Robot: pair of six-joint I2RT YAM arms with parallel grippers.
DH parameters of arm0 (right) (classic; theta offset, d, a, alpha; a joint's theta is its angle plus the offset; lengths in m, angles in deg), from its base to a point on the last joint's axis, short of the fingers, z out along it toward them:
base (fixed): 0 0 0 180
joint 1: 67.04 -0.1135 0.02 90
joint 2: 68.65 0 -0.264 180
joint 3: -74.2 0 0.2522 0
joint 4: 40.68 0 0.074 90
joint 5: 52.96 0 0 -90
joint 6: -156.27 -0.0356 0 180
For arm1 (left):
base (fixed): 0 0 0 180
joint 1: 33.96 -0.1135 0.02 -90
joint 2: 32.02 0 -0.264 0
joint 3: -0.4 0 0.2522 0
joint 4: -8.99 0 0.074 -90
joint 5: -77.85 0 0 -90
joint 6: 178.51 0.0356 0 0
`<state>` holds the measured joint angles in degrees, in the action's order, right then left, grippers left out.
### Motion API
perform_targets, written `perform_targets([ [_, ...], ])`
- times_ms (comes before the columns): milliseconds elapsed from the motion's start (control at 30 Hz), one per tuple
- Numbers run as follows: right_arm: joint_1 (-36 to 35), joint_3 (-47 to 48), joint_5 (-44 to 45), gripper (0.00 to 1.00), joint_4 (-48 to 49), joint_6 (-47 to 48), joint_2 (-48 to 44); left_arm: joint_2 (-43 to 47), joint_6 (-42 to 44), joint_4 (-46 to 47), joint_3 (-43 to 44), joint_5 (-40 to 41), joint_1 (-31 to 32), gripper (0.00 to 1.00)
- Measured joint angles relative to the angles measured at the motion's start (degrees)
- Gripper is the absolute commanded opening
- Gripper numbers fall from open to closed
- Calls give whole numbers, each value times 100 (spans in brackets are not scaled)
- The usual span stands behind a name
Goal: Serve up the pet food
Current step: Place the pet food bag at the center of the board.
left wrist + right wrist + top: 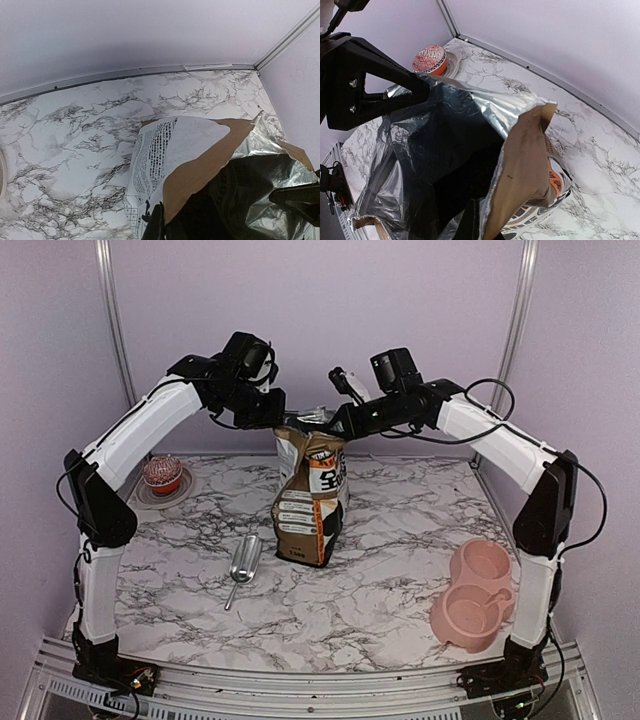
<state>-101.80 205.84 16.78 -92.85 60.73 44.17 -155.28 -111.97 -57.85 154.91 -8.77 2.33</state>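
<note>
From above, the pet food bag (312,502) stands mid-frame on the surface (400,540), left tool (274,416) and right tool (338,424) each clenching its rim. Left wrist view: its torn flap, lower right. Right wrist view: its foil mouth gapes, contents too dark to see.

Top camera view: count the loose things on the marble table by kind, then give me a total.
pet food bag: 1
metal scoop: 1
pink double bowl: 1
reddish patterned bowl: 1
small dish under the patterned bowl: 1
Total: 5
</note>
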Motion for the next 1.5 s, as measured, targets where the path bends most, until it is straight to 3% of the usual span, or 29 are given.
perform_targets([
  [200, -90, 398, -44, 0, 201, 4, 297, 282, 417, -166, -92, -129, -291, 0],
  [400, -151, 411, -299, 0, 1051, 20, 435, 656, 748, -168, -146, 28, -463, 0],
  [767, -238, 531, -839, 0, 2179, -201, 968, 1106, 1316, -304, -511, 654, -599, 0],
  [1233, -330, 605, -1331, 0, 2791, -782, 1416, 1200, 2046, -557, -796, 1432, -601, 0],
  [1500, -658, 706, -1274, 0, 3117, -946, 1515, 1777, 2293, -614, -1298, 1735, -656, 0],
])
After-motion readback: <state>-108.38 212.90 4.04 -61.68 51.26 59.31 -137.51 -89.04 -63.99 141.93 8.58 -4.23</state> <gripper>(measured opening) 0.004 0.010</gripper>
